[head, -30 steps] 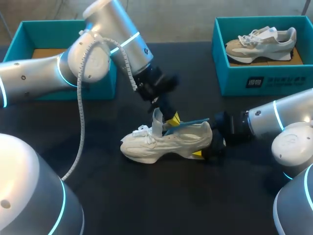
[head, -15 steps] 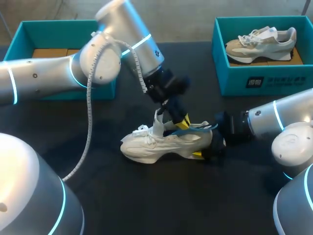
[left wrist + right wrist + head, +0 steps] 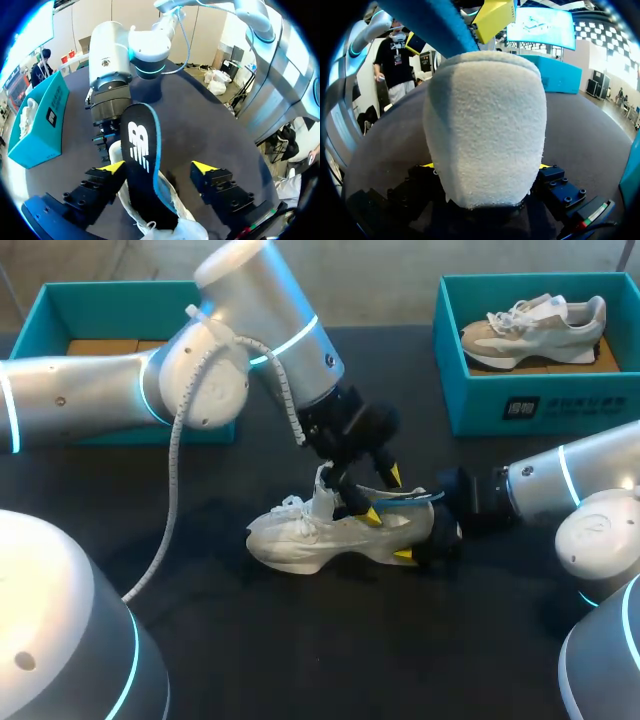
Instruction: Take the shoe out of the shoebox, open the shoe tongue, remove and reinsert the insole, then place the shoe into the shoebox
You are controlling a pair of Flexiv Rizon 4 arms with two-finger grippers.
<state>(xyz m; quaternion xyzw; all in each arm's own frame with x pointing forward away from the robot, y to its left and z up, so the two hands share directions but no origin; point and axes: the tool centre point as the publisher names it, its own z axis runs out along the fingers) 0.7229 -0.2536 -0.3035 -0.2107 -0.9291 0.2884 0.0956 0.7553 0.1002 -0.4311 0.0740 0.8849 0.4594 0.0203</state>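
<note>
Your left fingers [image 3: 115,169] are spread wide above the mouth of the shoe [image 3: 340,530]. The insole [image 3: 142,160], black with a blue edge, rises out of the shoe between them. It lies close to one finger and clear of the other, so it is not gripped. Your right fingers [image 3: 403,556] are closed on the shoe's heel, one on each side. The white shoe rests on the dark surface [image 3: 300,640], well apart from the teal shoebox [image 3: 100,287] at your left.
</note>
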